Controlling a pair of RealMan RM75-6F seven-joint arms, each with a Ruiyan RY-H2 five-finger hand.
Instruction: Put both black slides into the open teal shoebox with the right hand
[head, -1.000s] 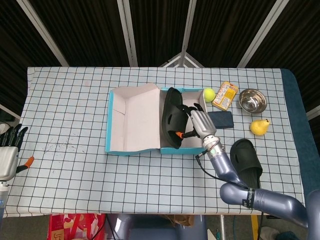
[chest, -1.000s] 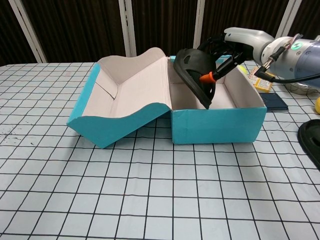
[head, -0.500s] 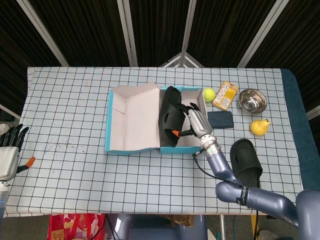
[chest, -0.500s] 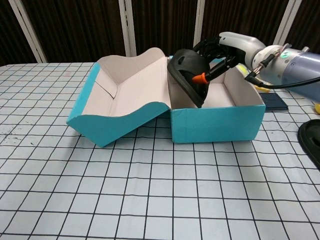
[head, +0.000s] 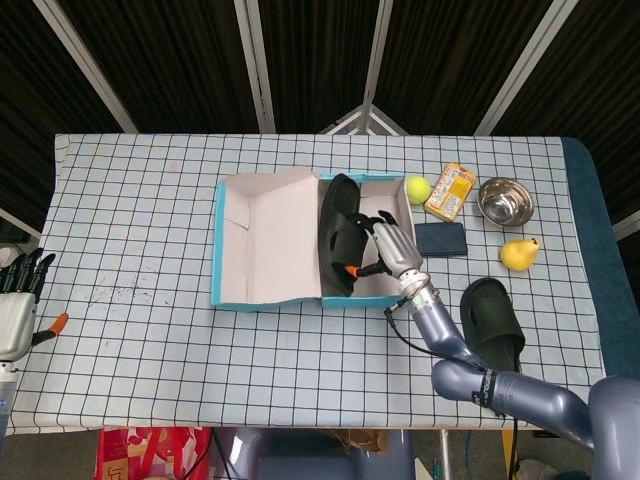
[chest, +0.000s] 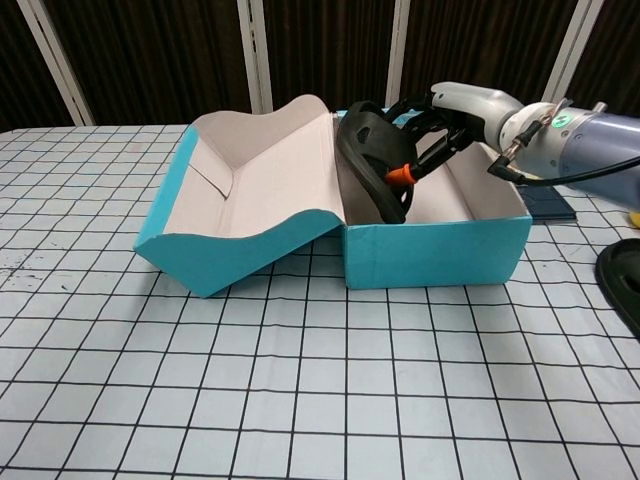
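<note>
My right hand (head: 392, 250) (chest: 452, 112) grips a black slide (head: 338, 232) (chest: 370, 162) and holds it on edge inside the open teal shoebox (head: 268, 300) (chest: 440, 250), against the box's left inner side. The slide's lower end shows just above the box's front wall in the chest view. The second black slide (head: 491, 315) (chest: 622, 278) lies flat on the table to the right of the box. My left hand (head: 18, 300) rests at the far left edge of the head view, fingers apart and holding nothing.
The box's lid (head: 268, 235) (chest: 245, 190) lies open to the left. Behind and right of the box sit a tennis ball (head: 418, 189), a yellow packet (head: 451, 190), a dark blue block (head: 441, 238), a metal bowl (head: 504, 201) and a yellow pear (head: 518, 254).
My right hand has lowered the slide deeper into the box and shifted it left toward the lid side. The left hand and the other slide have not moved.
</note>
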